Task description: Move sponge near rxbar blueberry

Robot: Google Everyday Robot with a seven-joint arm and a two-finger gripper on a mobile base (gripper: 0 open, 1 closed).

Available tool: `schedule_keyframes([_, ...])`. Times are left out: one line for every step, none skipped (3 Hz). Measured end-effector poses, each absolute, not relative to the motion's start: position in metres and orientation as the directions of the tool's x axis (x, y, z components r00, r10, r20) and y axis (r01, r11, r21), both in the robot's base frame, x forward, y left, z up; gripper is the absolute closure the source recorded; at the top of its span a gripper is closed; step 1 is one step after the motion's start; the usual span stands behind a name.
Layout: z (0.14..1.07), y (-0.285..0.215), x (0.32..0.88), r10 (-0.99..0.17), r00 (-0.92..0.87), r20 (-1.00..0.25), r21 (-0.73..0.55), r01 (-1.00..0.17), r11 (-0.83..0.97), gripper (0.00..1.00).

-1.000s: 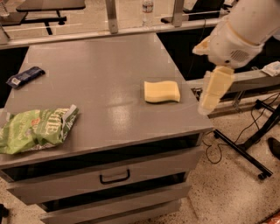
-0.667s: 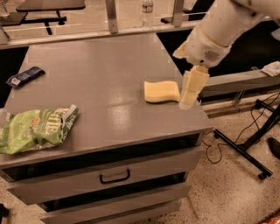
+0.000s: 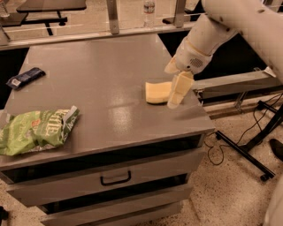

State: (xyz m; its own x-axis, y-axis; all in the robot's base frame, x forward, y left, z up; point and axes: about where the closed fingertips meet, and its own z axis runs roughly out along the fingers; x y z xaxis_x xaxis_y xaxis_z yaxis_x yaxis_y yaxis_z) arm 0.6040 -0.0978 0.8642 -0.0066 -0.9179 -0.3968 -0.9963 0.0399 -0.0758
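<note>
The pale yellow sponge [image 3: 157,92] lies on the right part of the grey table top [image 3: 101,75]. My gripper [image 3: 177,91] hangs from the white arm and comes down right at the sponge's right end, hiding that edge. The rxbar blueberry [image 3: 25,77], a flat dark navy bar with a white label patch, lies at the far left edge of the table, well away from the sponge.
A large green chip bag [image 3: 37,129] lies at the front left of the table. Drawers with a handle [image 3: 115,178] are below the top. A black stand and cables [image 3: 247,141] are on the floor to the right. A water bottle [image 3: 149,7] stands behind.
My gripper has moved left from beyond the table's right edge and now sits at the sponge's right end. The sponge, bar and bag have not moved.
</note>
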Motion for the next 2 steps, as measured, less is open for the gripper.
schedule_keyframes([0.845, -0.098, 0.614, -0.917, -0.026, -0.398, -0.044, -0.998, 0.048, 0.40])
schedule_keyframes([0.835, -0.100, 0.618, -0.917, -0.021, -0.399, -0.033, -0.999, 0.038, 0.71])
